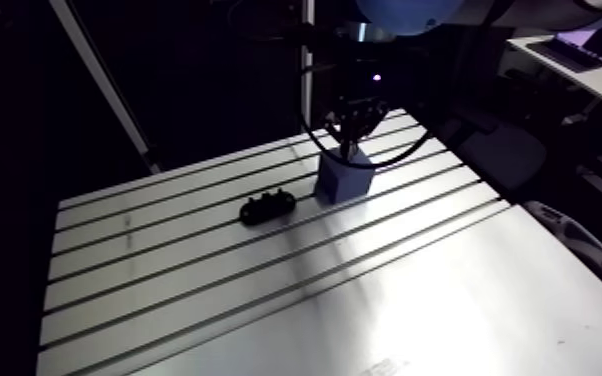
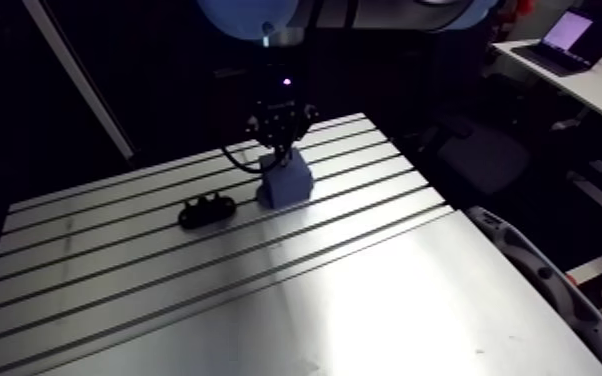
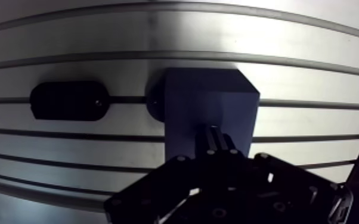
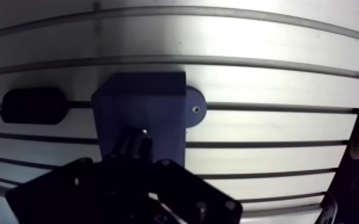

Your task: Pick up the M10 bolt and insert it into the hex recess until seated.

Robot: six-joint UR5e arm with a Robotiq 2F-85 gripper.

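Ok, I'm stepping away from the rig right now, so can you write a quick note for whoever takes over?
Gripper: shut, low over the top of the blue block.
Bolt: not visible in any view; cannot tell whether it is pinched in the gripper or already in the block's recess.
Black oval part: on the table beside the block, apart from it.
Done: arm is at the block.
Left: confirm the bolt is seated, then release.

Dim surroundings, table (image 3: 289, 47) brightly lit with a glare band ahead of the gripper (image 3: 217, 140), gripper body in black silhouette, block (image 3: 209, 107) face shadowed, slots (image 3: 158, 56) bowed in wrist view.
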